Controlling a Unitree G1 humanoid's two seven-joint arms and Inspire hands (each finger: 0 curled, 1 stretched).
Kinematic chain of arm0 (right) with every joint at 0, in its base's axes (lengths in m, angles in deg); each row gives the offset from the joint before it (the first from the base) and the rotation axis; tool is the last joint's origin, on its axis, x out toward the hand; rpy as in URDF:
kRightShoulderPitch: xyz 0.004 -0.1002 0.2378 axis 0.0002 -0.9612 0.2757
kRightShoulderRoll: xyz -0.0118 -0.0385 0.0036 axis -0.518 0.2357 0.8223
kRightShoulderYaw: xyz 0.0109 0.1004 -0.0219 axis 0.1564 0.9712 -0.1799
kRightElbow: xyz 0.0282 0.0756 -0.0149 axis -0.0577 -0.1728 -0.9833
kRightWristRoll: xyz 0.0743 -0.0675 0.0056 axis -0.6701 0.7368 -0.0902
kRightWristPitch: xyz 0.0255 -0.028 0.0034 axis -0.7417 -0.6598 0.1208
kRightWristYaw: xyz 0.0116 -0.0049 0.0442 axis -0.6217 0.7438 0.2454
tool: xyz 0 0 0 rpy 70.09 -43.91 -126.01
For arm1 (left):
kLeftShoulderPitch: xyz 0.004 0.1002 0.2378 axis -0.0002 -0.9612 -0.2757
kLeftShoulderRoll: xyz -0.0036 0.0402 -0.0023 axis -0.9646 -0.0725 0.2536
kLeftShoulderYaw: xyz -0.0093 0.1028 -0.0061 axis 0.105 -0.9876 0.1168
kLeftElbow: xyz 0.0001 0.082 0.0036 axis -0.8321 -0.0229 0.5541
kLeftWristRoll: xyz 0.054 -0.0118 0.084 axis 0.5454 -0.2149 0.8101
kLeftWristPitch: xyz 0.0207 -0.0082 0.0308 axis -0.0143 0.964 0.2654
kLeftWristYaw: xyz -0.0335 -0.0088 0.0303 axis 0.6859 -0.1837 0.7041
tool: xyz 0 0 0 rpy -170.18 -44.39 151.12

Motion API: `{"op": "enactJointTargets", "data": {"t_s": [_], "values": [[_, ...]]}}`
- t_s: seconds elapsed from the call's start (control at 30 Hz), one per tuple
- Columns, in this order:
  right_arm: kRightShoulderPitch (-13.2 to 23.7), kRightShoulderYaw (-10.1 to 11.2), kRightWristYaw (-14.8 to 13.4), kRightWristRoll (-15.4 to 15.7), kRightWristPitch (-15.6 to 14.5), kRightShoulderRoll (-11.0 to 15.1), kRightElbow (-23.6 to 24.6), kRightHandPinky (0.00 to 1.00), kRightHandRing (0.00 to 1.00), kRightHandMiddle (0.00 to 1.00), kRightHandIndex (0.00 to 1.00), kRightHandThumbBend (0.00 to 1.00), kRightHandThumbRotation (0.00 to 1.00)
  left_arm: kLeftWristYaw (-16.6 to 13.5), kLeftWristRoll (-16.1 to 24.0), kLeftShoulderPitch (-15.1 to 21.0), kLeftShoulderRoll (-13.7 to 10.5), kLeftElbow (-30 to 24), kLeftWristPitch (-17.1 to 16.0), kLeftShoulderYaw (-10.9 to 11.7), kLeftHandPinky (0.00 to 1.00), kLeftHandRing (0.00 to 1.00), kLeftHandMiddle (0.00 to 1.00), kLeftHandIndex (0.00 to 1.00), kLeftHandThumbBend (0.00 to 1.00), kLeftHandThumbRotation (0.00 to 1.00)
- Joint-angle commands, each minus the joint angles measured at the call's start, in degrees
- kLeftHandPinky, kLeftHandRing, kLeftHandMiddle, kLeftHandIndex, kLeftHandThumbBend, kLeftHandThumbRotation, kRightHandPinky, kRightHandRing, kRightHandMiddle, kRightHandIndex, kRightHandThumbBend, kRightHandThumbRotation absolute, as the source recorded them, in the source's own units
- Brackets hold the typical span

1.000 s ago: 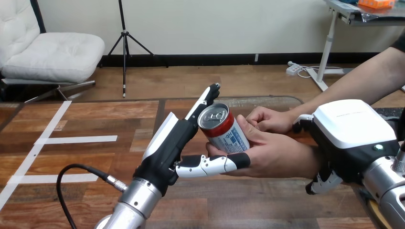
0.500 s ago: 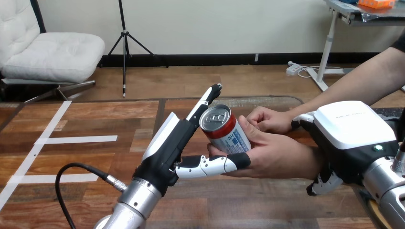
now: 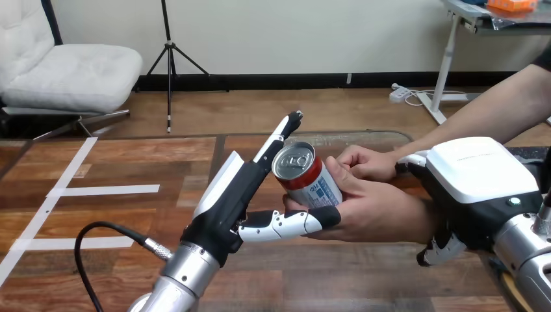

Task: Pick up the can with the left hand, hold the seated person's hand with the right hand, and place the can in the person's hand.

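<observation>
A red, white and blue can [image 3: 310, 179] lies tilted in the person's hand [image 3: 380, 211] above the table's middle, with the person's thumb over its side. My left hand [image 3: 227, 195] is open. Its straight fingers rest along the can's left side and its thumb [image 3: 292, 222] reaches under the person's fingers. My right hand [image 3: 477, 175] comes in from the right with its fingers curled round the person's wrist from above and below. The person's other hand [image 3: 364, 162] sits loosely closed just behind the can.
The wooden table [image 3: 130, 214] has white tape lines [image 3: 107, 190] on its left part. The person's forearm [image 3: 481, 117] crosses in from the upper right. A black cable [image 3: 107, 229] loops by my left forearm.
My left hand and the can have edged very slightly to the right. Nothing else has visibly changed.
</observation>
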Motion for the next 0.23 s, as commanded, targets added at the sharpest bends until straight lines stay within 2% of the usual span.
{"op": "enactJointTargets", "data": {"t_s": [0.0,0.2], "values": [[1.78,1.64,-2.21,-0.33,0.35,-0.37,0.70,0.75,0.86,0.87,0.83,0.96,0.00,-0.92,0.44,2.77,-0.49,-0.59,-1.51,0.25,1.00,1.00,1.00,1.00,1.00,0.60],[1.26,1.85,-3.63,-1.07,0.73,-0.56,0.94,0.76,0.86,0.87,0.83,0.96,0.00,-1.07,0.47,2.64,-0.55,-0.49,-1.71,0.36,1.00,1.00,1.00,1.00,1.00,0.60]]}}
